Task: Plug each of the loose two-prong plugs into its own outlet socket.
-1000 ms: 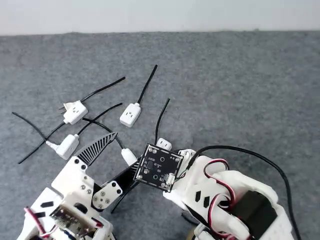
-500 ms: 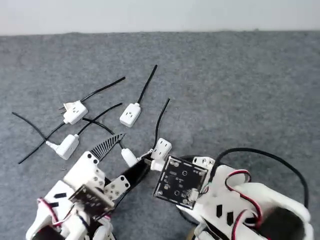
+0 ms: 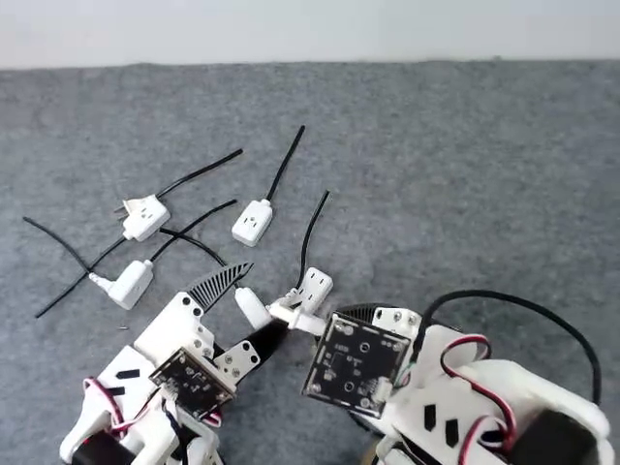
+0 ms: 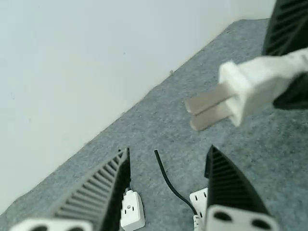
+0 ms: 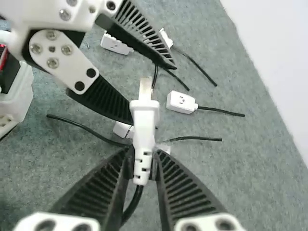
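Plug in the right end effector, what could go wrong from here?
The right end effector pinches the plug only at its cord end, so it might pivot when the prongs meet resistance.
The nearest socket lies loose on the carpet, and the left end effector is open and empty, so the socket may slide away instead of taking the prongs.
The prongs hang near the left fingers; a bump seems possible.

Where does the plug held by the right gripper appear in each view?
High view: plug low centre of the picture.
Left wrist view: plug close up, prongs showing.
Right wrist view: plug clamped in the right gripper.
Shared landmark: white socket beyond it.
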`<action>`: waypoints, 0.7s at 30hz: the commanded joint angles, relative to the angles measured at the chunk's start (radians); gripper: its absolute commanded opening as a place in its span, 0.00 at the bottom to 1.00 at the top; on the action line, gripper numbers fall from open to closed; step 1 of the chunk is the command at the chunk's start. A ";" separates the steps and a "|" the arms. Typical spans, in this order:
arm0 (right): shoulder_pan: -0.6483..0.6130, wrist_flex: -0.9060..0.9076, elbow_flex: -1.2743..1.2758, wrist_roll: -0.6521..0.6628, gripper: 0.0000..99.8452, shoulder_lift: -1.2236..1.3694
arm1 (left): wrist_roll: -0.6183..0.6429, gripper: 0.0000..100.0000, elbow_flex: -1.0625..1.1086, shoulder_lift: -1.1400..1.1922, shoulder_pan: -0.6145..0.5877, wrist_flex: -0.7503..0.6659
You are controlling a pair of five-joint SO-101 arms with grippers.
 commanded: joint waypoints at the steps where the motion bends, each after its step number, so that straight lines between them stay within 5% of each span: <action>1: -0.001 -0.019 0.028 0.012 0.01 0.015 | 0.006 0.26 -0.013 -0.014 -0.002 0.003; 8: 0.002 -0.203 0.089 0.021 0.01 0.047 | 0.006 0.26 -0.013 -0.014 -0.003 0.003; 21: 0.088 -0.216 -0.026 0.064 0.01 0.239 | 0.009 0.26 -0.068 -0.014 -0.089 0.009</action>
